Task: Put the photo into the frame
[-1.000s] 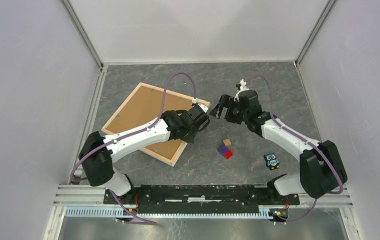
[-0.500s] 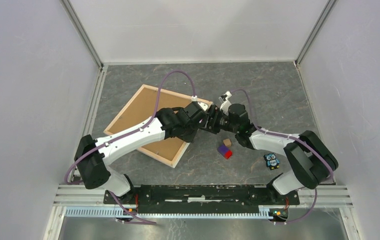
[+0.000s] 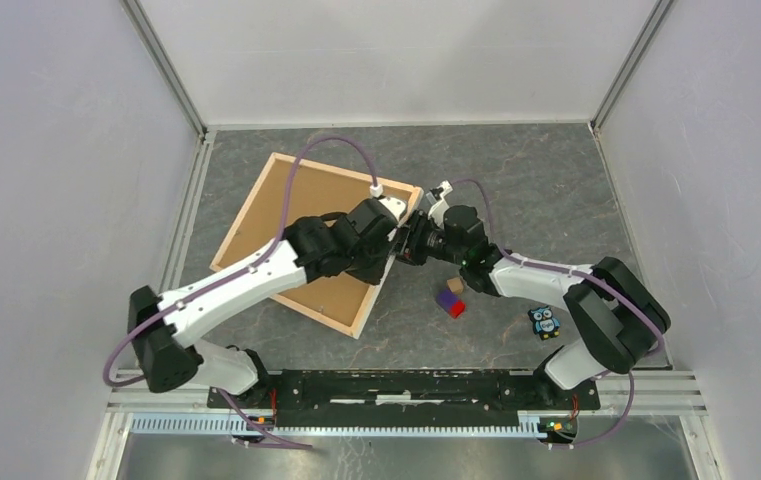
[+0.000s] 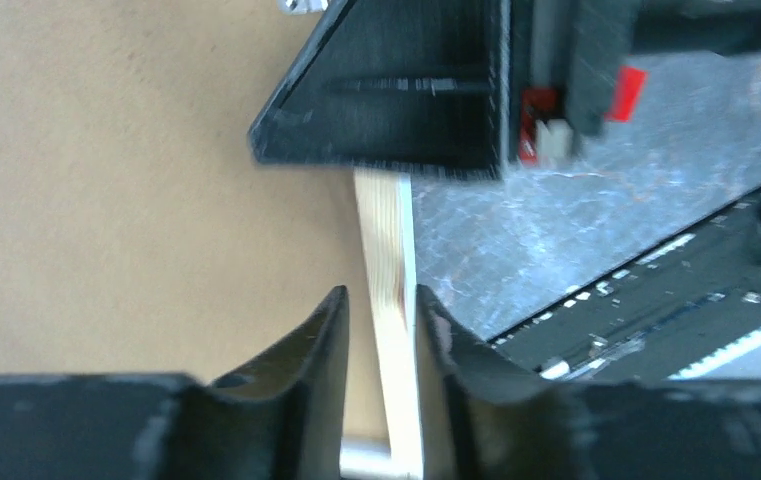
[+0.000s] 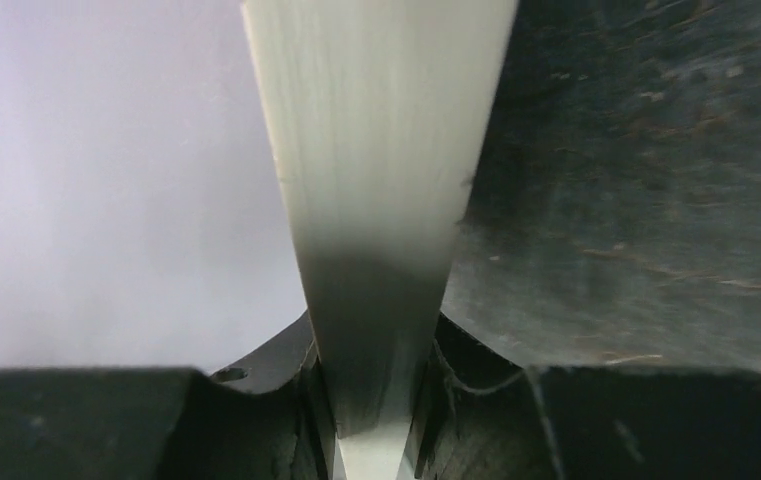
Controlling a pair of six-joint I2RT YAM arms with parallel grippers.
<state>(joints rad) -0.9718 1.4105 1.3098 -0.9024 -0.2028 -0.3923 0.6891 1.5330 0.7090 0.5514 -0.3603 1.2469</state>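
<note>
Two pincers nearly closed, left gripper and right gripper, each clamping the frame edge.

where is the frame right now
In the top view the frame sits skewed left of centre, the left gripper and right gripper both straddling its right-hand slat, just left of the small blocks.

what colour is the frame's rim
The frame rim is pale wood, clearest in the left wrist view.
</note>
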